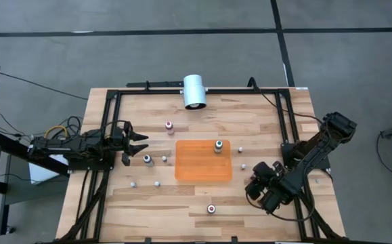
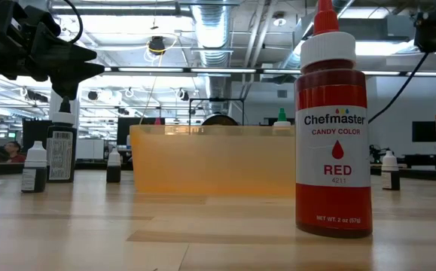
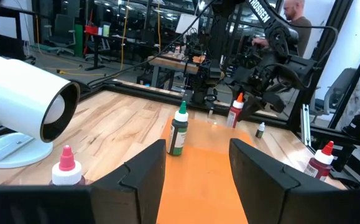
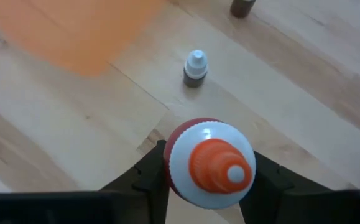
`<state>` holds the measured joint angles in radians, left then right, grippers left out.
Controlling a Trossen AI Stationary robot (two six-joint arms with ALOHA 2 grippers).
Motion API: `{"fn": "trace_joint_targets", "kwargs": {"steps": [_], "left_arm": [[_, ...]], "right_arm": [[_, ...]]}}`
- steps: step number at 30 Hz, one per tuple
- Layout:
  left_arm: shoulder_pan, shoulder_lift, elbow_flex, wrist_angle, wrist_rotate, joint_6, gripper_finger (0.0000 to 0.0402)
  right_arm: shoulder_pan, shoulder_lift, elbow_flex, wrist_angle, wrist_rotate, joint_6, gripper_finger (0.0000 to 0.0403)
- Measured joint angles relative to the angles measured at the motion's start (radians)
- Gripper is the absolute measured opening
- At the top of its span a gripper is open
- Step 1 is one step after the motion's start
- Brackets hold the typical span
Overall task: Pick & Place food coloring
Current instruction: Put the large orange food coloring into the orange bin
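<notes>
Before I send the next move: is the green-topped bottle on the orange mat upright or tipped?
Upright. The green-topped bottle stands on its base on the orange mat, tip pointing up.

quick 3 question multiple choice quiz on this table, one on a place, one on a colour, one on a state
1. The green-topped bottle stands:
A on the orange mat
B inside the white cylinder
C in the left gripper

2. The top of the bottle between the right gripper's fingers is:
A blue
B orange
C green

3. The left gripper is:
A open and empty
B shut on a bottle
C shut on the mat

Answers:
1 A: the green-topped bottle stands upright on the orange mat.
2 B: the right gripper clasps an orange-topped bottle.
3 A: the left gripper has its fingers spread with nothing between them.
</notes>
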<state>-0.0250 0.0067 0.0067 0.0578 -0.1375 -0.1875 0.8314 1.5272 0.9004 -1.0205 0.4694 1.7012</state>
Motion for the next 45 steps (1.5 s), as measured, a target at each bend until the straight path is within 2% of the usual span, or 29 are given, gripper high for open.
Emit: {"fn": "trace_joint_targets", "kwargs": {"steps": [15, 24, 31, 38, 45], "left_arm": [[0.000, 0.000, 0.000, 0.000, 0.000, 0.000, 0.0169], [0.000, 0.000, 0.000, 0.000, 0.000, 0.000, 0.0169], [0.000, 0.000, 0.000, 0.000, 0.000, 0.000, 0.0169], [0.000, 0.000, 0.000, 0.000, 0.000, 0.000, 0.0169], [0.000, 0.000, 0.000, 0.000, 0.000, 0.000, 0.0169]], "right_arm": [[0.002, 0.000, 0.245, -0.254, 0.008, -0.035, 0.0141], [-0.008, 0.000, 0.386, -0.270, 0.131, -0.098, 0.0135], [-0.095, 0.000, 0.453, -0.154, 0.226, -0.323, 0.0145], [-0.257, 0.000, 0.456, 0.065, 0.195, -0.664, 0.0138], [-0.401, 0.000, 0.456, 0.136, 0.139, -0.821, 0.0145]]}}
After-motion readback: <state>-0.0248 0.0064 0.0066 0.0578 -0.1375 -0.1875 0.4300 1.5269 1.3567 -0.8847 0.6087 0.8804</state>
